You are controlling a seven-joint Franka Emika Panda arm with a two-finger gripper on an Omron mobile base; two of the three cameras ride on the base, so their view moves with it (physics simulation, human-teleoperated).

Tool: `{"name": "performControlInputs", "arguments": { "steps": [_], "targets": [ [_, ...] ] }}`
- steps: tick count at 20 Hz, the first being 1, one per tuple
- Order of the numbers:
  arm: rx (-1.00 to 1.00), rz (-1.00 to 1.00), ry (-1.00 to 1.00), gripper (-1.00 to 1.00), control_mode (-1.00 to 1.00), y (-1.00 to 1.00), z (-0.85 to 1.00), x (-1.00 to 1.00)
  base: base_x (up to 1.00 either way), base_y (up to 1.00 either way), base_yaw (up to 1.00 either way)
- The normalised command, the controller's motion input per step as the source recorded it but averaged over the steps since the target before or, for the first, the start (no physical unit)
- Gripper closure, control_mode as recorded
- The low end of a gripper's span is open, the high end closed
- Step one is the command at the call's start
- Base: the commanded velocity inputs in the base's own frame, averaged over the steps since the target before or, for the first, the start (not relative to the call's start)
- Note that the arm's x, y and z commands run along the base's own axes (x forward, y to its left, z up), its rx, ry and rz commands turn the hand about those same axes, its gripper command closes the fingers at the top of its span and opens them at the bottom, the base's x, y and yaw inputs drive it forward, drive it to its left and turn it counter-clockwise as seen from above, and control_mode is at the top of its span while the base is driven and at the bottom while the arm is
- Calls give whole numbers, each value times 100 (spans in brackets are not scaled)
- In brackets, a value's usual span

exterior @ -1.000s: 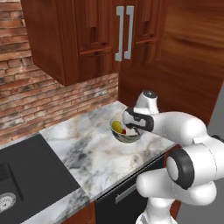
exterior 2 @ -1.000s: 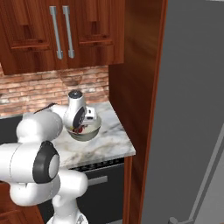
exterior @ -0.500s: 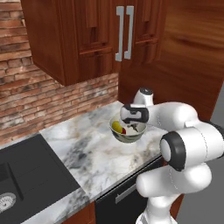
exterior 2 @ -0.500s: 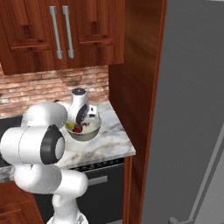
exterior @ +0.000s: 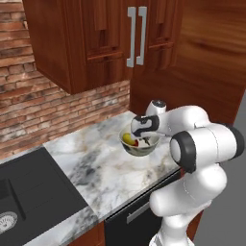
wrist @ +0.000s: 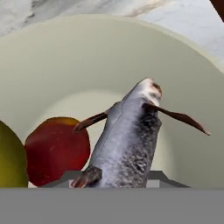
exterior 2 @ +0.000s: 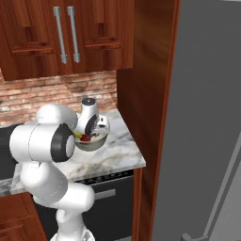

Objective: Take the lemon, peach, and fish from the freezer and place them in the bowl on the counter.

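Note:
The pale bowl (exterior: 139, 150) (exterior 2: 92, 142) (wrist: 65, 57) stands on the marble counter (exterior: 86, 163) (exterior 2: 113, 155) near its right end. Inside it lie the yellow lemon (exterior: 127, 139) (wrist: 8, 157) and the orange-red peach (exterior: 136, 142) (exterior 2: 85, 138) (wrist: 54, 148). My gripper (exterior: 138, 137) (exterior 2: 94, 134) (wrist: 114, 179) reaches down into the bowl. It is shut on the grey fish (wrist: 131, 135), which points away from the hand over the bowl's floor, just right of the peach. The freezer (exterior 2: 207, 117) shows as a tall grey face at the right.
A black sink (exterior: 24, 192) is set into the counter at the left. Dark wooden wall cabinets (exterior: 110, 38) hang above the bowl, and a tall wooden panel (exterior 2: 146, 94) stands between counter and freezer. A brick wall (exterior: 53, 110) backs the counter.
The hand has stayed over the bowl, dipping slightly into it. The arm's elbow has swung up and round. The jaws have stayed shut on the fish.

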Motion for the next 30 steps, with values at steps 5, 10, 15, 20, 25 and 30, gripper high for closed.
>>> {"name": "performControlInputs", "arguments": {
  "steps": [5,10,15,20,25,30],
  "targets": [
    [0,0,0,-100,-100,0,-25,10,0,0,0],
    [0,0,-4,-100,-100,0,-1,-8,0,0,0],
    [0,0,-10,-100,-100,0,1,-19,0,0,0],
    [0,0,-25,-100,-100,4,27,-46,0,0,0],
    [0,0,-23,-100,-100,11,64,-46,0,0,0],
    [0,0,-9,-100,-100,0,74,-51,0,0,0]
  ]
}}
